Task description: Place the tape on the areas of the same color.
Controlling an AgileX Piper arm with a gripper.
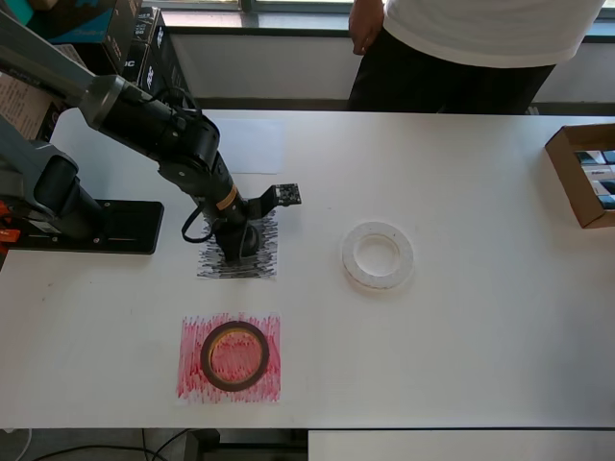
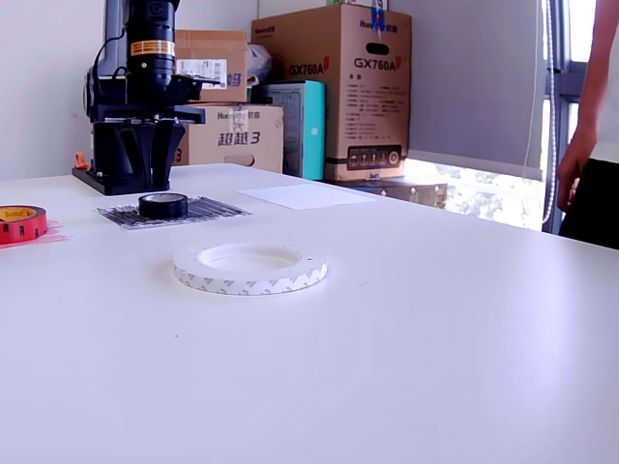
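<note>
The small black roll [image 2: 162, 204] lies flat on the black scribbled sheet [image 1: 264, 264]. My gripper [image 1: 235, 242] hangs right over it with jaws spread and hides it in the overhead view. In the exterior view the gripper [image 2: 145, 159] stands just above and behind the roll, not gripping it. The red roll [image 1: 234, 355] rests on the red scribbled sheet [image 1: 192, 379]; it also shows in the exterior view [image 2: 21, 222]. The wide white ring [image 1: 378, 254] lies on bare table, right of the black sheet in the overhead view. The plain white sheet [image 1: 252, 146] is bare.
The arm's base plate [image 1: 91, 226] sits at the overhead view's left. An open cardboard box [image 1: 583, 173] sits at the right edge. A person [image 1: 480, 38] stands at the far side. Stacked cartons [image 2: 334, 87] stand behind the table.
</note>
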